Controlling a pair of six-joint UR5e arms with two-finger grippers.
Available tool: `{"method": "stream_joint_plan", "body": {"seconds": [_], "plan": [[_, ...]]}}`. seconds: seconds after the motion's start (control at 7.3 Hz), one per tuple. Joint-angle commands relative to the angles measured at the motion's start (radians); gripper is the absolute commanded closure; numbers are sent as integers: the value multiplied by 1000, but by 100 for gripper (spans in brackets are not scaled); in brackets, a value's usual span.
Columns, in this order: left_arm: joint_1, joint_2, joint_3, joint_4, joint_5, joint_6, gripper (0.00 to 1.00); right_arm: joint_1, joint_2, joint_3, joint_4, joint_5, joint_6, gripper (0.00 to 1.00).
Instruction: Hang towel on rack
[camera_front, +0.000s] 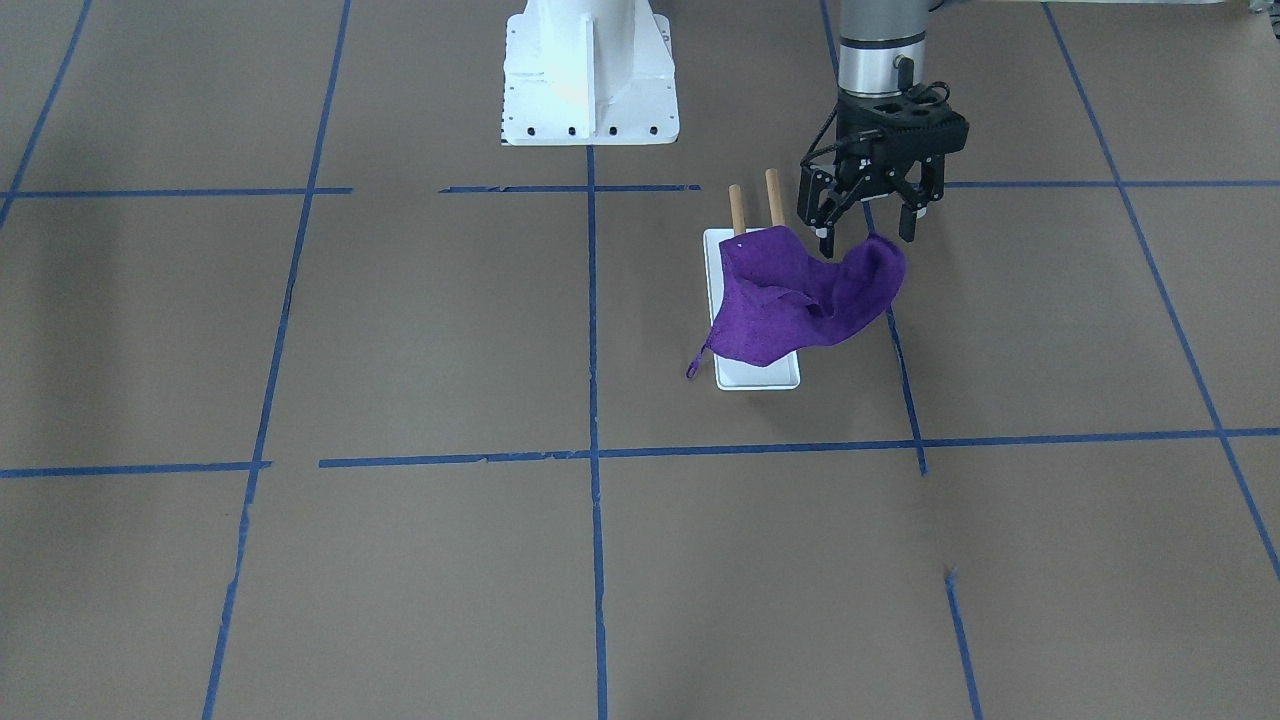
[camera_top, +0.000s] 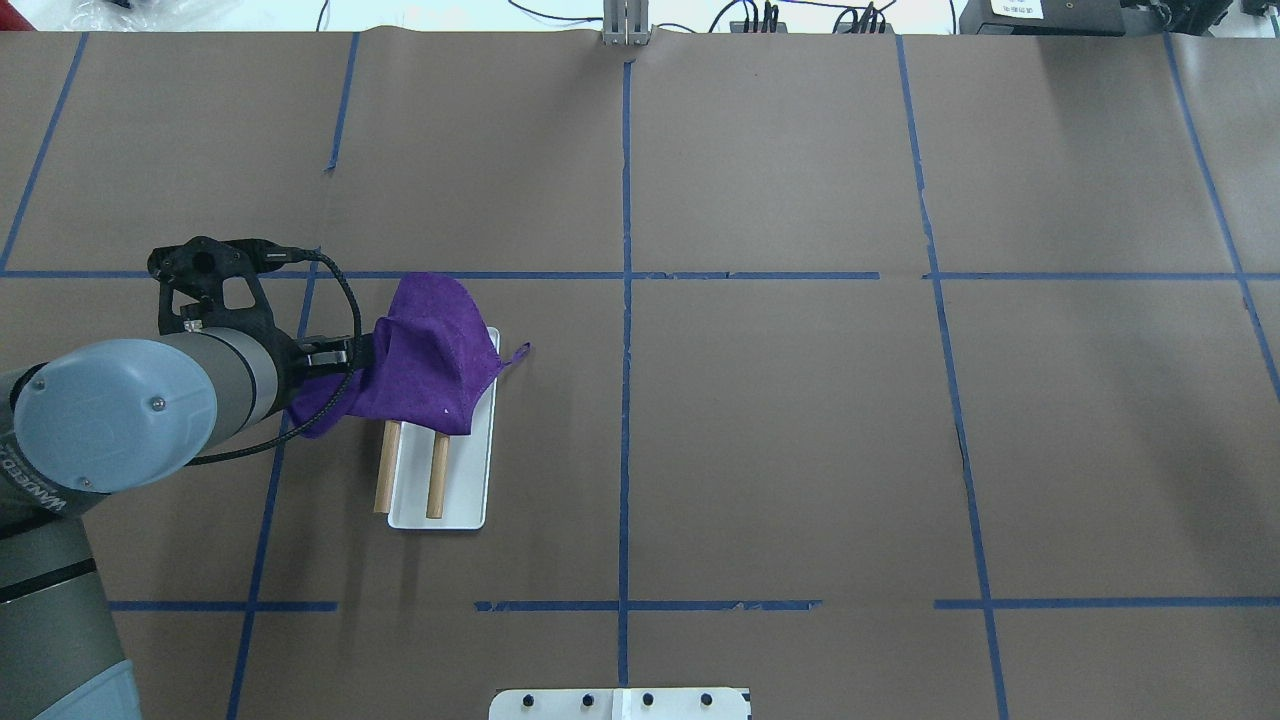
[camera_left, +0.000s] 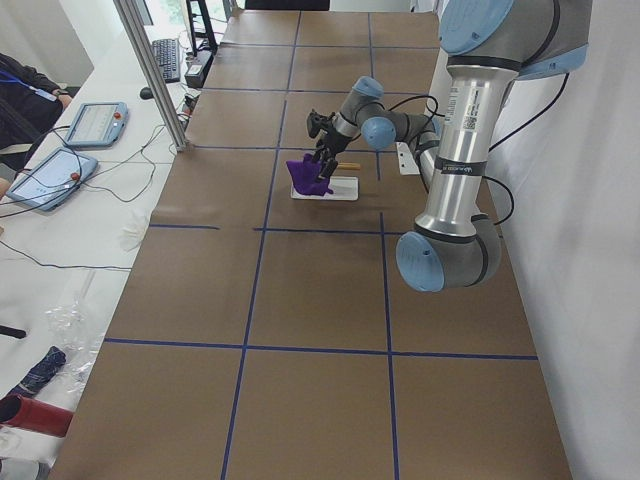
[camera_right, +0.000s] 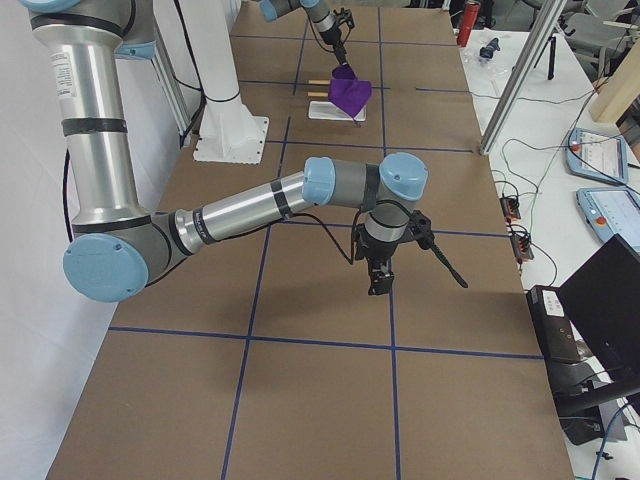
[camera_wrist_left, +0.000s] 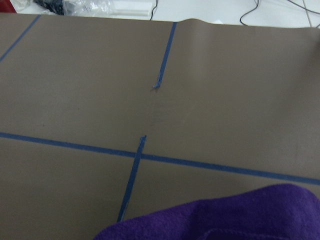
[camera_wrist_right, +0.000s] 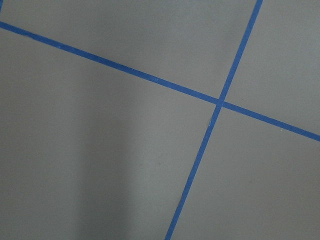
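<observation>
Blue tape lines (camera_front: 592, 320) grid the brown paper table cover (camera_front: 420, 330); a white metal pedestal (camera_front: 588, 75) stands at twelve o'clock, front-facing view.

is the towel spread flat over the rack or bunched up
Bunched up. The towel lies crumpled over one end of the rack, with folds showing and one side sticking out toward the open left gripper.

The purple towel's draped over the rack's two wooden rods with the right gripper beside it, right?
Wrong arm: the overhead view shows the left gripper beside the towel, which is draped over the rack's two wooden rods.
</observation>
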Motion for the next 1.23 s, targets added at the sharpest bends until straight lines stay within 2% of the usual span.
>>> {"method": "stream_joint_plan", "body": {"seconds": [0.0, 0.27, 0.55, 1.1], "plan": [[-18, -34, 5, 5, -162, 18, 0, 0, -2, 1, 0, 0, 0, 0], [-44, -37, -10, 56, -198, 83, 0, 0, -7, 1, 0, 2, 0, 0], [-205, -42, -16, 124, -282, 290, 0, 14, -24, -1, 2, 5, -3, 0], [-542, -19, 21, 185, -446, 864, 0, 81, -53, -8, 2, 9, -9, 0]]}}
